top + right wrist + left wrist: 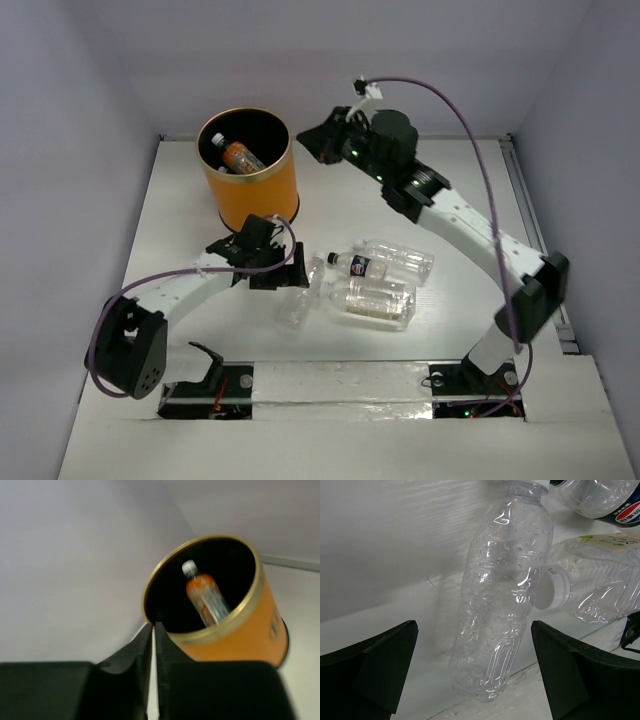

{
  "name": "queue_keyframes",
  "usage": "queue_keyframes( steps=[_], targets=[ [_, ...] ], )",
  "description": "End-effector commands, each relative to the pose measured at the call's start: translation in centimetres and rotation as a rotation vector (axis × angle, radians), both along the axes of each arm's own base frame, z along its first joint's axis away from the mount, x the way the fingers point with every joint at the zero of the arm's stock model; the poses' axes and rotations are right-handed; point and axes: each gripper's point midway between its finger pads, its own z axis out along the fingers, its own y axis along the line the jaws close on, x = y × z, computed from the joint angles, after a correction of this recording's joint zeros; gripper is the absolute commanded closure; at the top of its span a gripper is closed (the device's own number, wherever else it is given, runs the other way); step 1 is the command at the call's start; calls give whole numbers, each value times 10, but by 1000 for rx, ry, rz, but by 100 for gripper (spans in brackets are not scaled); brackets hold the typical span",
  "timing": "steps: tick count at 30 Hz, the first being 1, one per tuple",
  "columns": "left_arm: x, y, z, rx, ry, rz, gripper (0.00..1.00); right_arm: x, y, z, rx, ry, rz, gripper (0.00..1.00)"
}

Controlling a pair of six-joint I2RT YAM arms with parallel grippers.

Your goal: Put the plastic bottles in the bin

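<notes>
The left claw (474, 630) stood spread astride a clear bottle (500, 590) lying on the desk (180, 230).
A squeeze could have squirted the slick bottle out or shoved the capped bottle (600, 585) touching it; farther off, the right claw (154, 630), pressed together and empty, crowded the bin (262, 190) holding the orange bottle (240, 156).

Left arm (185, 288) reaches low, jaws wide; right arm (470, 222) stretches far, jaws closed.
</notes>
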Motion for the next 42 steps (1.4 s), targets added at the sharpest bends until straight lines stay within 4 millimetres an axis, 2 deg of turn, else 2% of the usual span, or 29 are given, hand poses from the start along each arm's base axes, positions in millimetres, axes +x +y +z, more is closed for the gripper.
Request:
queue_keyframes(
  steps=[1,2,3,4,5,6,7,8,9,10,11,13,16,17,19,21,24,25,27,28,30,31,33,34,35,36,37,41,42],
  targets=[
    [13,-14,12,-18,-53,-47,4,-63,-32,6,-97,-77,111,94],
    [12,-17,10,-14,-47,-60,4,-73,-38,-41,-177,7,135,94],
    [10,-19,8,-4,-34,-73,4,-96,-52,-41,-190,7,167,94],
    [13,-20,3,15,-17,-85,4,-109,-63,-67,-250,52,182,94],
    [13,-22,0,29,-4,-99,4,-122,-74,-115,-319,138,194,90],
    [14,-21,-3,43,8,-100,4,-137,-90,-113,-317,132,183,87],
    [16,-27,-5,49,16,-115,4,-148,-101,-131,-348,174,184,82],
    [19,-28,-6,51,16,-116,4,-157,-109,-142,-365,199,183,65],
    [22,-28,-7,63,15,-110,4,-166,-116,-162,-393,241,189,54],
    [28,-31,-9,72,23,-108,5,-177,-127,-168,-404,272,184,32],
    [30,-31,-11,82,24,-111,5,-182,-131,-174,-412,292,182,25],
    [36,-30,-19,115,39,-107,10,-191,-141,-192,-440,333,174,14],
    [35,-30,-30,147,60,-128,27,-194,-148,-213,-508,370,174,11],
    [34,-29,-30,150,65,-133,38,-194,-148,-224,-543,397,183,7],
    [32,-29,-23,147,59,-143,52,-199,-151,-243,-629,434,229,5],
    [29,-24,-14,157,54,-139,55,-196,-151,-251,-686,453,246,3],
    [27,-21,17,141,13,-130,61,-196,-149,-249,-714,434,278,1],
    [32,-25,42,107,-45,-124,62,-198,-146,-248,-714,427,307,1],
    [30,-26,69,73,-78,-112,63,-194,-144,-250,-735,443,313,0],
    [36,-30,99,30,-145,-101,63,-193,-145,-253,-754,459,307,0],
    [39,-30,129,5,-193,-77,63,-192,-146,-259,-784,478,310,0],
    [47,-34,161,-34,-264,-65,63,-189,-146,-261,-801,487,307,0],
    [56,-34,190,-46,-323,-40,63,-185,-148,-263,-825,489,297,0],
    [63,-33,202,-50,-350,-24,63,-185,-147,-263,-832,489,300,0],
    [74,-32,234,-80,-422,-2,63,-186,-149,-270,-856,512,309,0],
    [82,-30,249,-84,-461,14,63,-186,-150,-273,-868,525,308,0],
    [93,-31,274,-106,-518,31,63,-186,-150,-276,-874,538,310,0],
    [135,-11,330,-181,-643,121,63,-188,-151,-291,-890,599,304,0],
    [149,3,341,-192,-675,163,63,-190,-152,-293,-887,606,303,0]
  ],
)
